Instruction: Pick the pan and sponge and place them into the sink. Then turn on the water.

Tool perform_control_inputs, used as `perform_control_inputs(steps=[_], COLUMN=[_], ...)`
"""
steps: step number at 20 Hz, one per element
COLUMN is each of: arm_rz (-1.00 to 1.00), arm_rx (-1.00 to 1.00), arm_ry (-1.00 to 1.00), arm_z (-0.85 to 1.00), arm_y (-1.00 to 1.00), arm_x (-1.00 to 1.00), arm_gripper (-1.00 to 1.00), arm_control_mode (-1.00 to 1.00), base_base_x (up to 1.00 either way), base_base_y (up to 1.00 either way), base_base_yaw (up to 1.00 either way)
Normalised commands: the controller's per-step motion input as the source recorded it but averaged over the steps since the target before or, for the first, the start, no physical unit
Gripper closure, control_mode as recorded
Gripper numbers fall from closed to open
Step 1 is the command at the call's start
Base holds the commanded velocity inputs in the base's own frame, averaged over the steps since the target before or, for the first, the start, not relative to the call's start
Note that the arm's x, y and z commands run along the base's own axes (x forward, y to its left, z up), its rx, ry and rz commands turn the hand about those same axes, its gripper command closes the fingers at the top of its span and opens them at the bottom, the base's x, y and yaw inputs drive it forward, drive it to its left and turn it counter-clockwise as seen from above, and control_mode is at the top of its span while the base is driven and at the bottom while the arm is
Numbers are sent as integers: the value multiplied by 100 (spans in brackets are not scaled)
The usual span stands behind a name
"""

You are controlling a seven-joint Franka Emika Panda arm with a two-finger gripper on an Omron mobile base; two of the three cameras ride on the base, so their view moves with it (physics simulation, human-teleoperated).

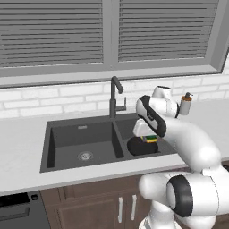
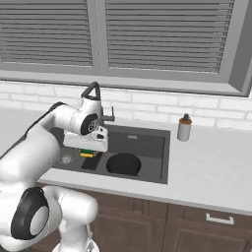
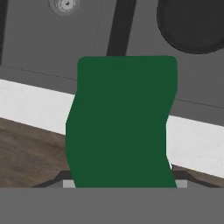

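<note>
Pan [image 2: 123, 163] already in right basin of sink [image 1: 58, 147], low middle of right base frame. Gripper [image 2: 88, 152] squeezed tight on sponge [image 3: 122, 122], hanging over sink's front edge by divider. You move sponge over basin, let go. Then push faucet [image 1: 115, 96] lever for water. Soap bottle [image 2: 184, 128] stands far right, not in way.
</note>
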Motion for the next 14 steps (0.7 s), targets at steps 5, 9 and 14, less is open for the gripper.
perform_control_inputs(steps=[5, 9, 14], arm_rz=[5, 5, 6], arm_rx=[10, 5, 3], arm_ry=[0, 0, 0], arm_z=[-1, -20, -31], arm_y=[-80, -61, -46], arm_x=[8, 19, 30], arm_gripper=[100, 100, 100], arm_control_mode=[-100, -100, -100], base_base_x=[0, 0, 0], base_base_y=[0, 0, 0], base_base_yaw=[0, 0, 0])
